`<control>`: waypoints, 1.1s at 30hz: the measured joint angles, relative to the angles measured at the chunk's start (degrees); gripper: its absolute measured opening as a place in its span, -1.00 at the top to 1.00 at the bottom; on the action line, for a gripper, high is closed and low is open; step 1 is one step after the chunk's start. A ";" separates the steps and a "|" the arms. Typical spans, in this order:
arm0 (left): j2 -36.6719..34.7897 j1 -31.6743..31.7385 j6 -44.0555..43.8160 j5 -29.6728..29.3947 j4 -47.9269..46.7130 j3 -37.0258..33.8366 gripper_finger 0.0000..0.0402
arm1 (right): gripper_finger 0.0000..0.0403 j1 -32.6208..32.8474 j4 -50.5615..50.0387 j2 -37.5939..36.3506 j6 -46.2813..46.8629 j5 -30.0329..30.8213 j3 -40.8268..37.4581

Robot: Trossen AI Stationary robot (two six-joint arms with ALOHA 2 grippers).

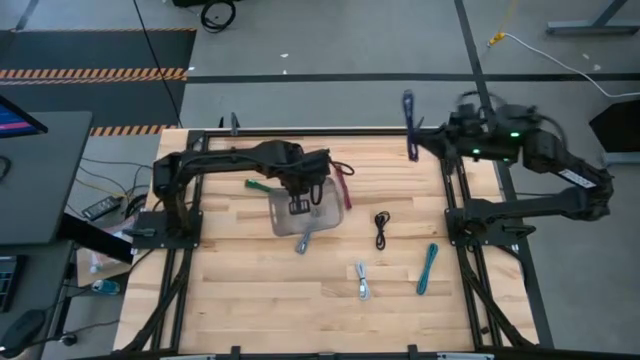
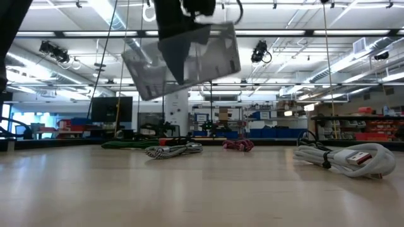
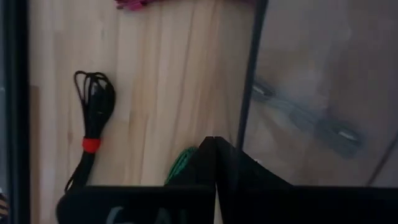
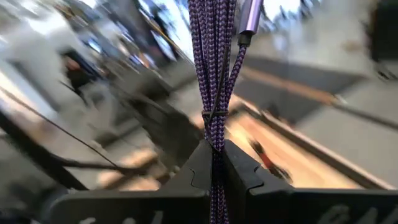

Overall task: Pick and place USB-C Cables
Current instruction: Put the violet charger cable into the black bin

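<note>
The table (image 1: 250, 300) is carrying loose cords: a black cable (image 1: 382, 229), a teal cable (image 1: 429, 268), a white cable (image 1: 361, 281), a green cable (image 1: 257, 185) and a maroon cable (image 1: 345, 186). Above its middle, the left tool (image 1: 299, 207) is clamping the rim of a translucent tray (image 1: 318, 212) and holding it tilted in the air. At the far right edge, the right tool (image 4: 214, 167) is pinching a bundled purple cable (image 4: 214, 62) aloft.

left claw (image 1: 298, 205) clamped, right claw (image 1: 412, 135) clamped

Bright, even light from ceiling strip lamps (image 2: 113, 16). The right wrist view's background is smeared with motion blur; the purple cable (image 4: 214, 74) stays sharp
</note>
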 joint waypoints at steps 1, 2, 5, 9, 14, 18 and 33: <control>-0.91 -0.44 -0.96 -0.12 -0.37 0.06 0.98 | 0.92 0.00 -1.71 0.83 0.24 0.72 -0.08; -1.85 -0.88 -1.85 -0.29 -0.97 0.08 0.98 | 0.92 0.00 -3.11 1.79 0.82 1.27 -0.33; -4.99 -2.34 -5.42 -1.20 -4.55 0.11 0.98 | 0.92 0.04 -5.81 4.66 2.17 1.74 -2.52; -8.23 -5.22 -10.69 -2.27 -10.94 0.15 0.98 | 0.92 0.04 -6.04 7.97 4.11 1.73 -8.09; -10.43 -10.15 -17.30 -2.50 -16.00 0.15 0.98 | 0.92 -0.52 -5.62 11.04 7.92 2.19 -16.77; -10.54 -13.21 -19.63 -3.18 -16.55 0.15 0.98 | 0.92 -0.82 0.11 12.23 10.47 0.02 -23.15; -10.32 -18.24 -26.54 -1.86 -17.52 0.13 0.98 | 0.92 -9.19 -9.95 17.35 11.46 1.57 -26.01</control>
